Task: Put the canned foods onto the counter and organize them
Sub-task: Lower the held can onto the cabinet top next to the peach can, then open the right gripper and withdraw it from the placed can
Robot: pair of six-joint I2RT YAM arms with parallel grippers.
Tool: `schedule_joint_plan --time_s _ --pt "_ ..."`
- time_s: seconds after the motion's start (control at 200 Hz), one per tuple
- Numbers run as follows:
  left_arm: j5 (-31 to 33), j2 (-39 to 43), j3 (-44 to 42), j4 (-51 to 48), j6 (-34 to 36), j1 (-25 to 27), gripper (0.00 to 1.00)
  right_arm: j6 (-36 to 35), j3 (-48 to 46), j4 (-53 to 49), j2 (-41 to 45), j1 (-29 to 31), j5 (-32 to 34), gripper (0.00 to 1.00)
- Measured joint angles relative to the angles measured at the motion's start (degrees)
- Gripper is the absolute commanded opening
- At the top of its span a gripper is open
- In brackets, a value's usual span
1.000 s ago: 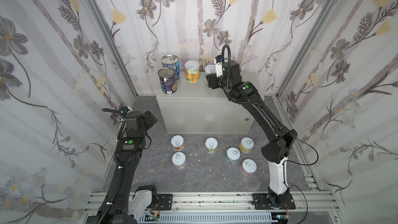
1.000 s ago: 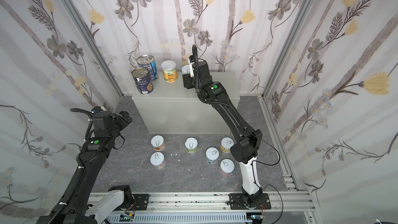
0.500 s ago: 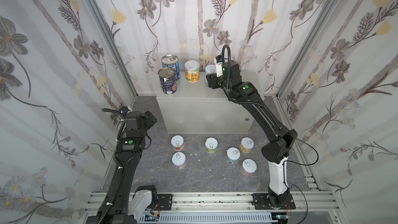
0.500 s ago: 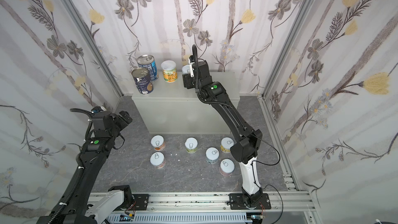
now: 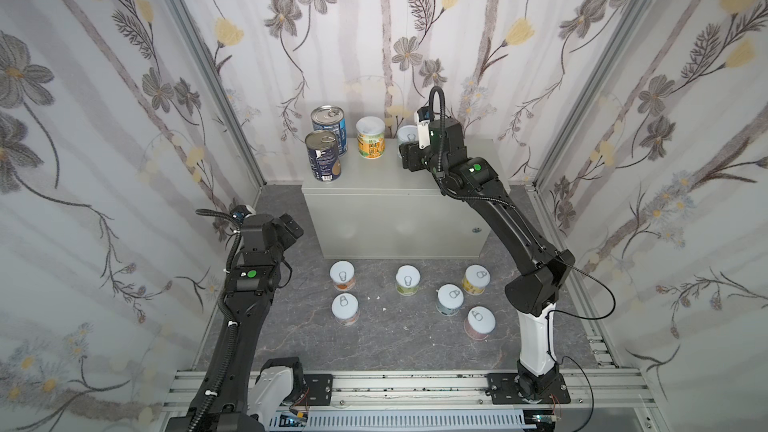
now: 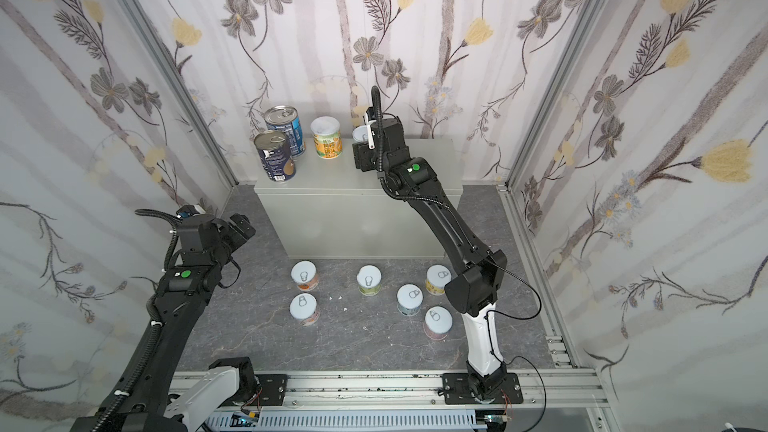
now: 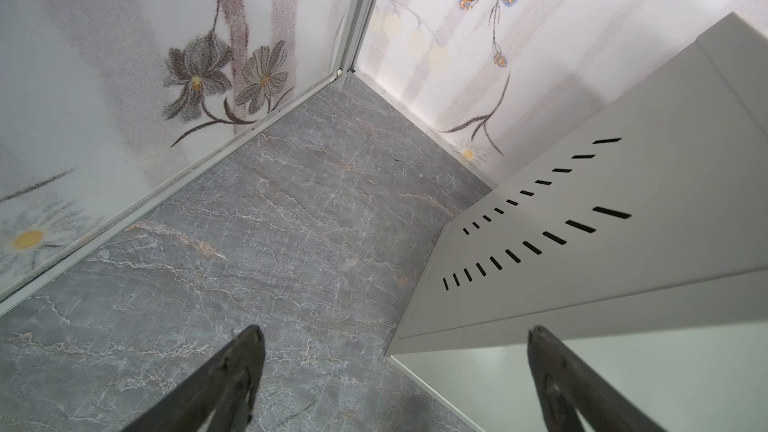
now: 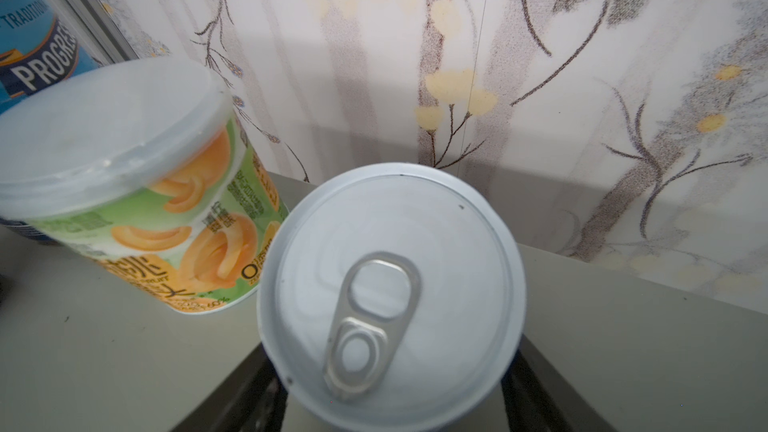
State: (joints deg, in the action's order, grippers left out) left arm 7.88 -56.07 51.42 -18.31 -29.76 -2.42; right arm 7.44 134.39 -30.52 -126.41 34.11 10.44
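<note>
Hardly anything has moved since the earlier frames: the right gripper (image 5: 407, 150) stays around the white-lidded can (image 8: 390, 284), upright on the counter (image 5: 374, 178) at 3 o'clock of the orange-label can (image 5: 370, 137), though whether its fingers (image 8: 245, 396) press it I cannot tell. Two dark-blue cans (image 5: 323, 155) stand at the counter's 10 o'clock corner, six short cans (image 5: 407, 278) on the floor (image 5: 395, 338) at its 6 o'clock. The left gripper (image 7: 395, 334) hangs spread wide and empty at the counter's 8 o'clock.

Lab test booth: floral wallpaper panels (image 5: 104, 126), aluminium rail (image 5: 415, 386), marbled floor (image 5: 390, 344).
</note>
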Motion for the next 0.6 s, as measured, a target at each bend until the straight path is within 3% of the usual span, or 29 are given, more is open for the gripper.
schedule_joint_plan --time_s 0.6 --pt "-0.1 0.0 0.0 0.0 0.0 0.0 1.0 0.0 0.0 2.0 -0.8 0.0 -1.5 0.74"
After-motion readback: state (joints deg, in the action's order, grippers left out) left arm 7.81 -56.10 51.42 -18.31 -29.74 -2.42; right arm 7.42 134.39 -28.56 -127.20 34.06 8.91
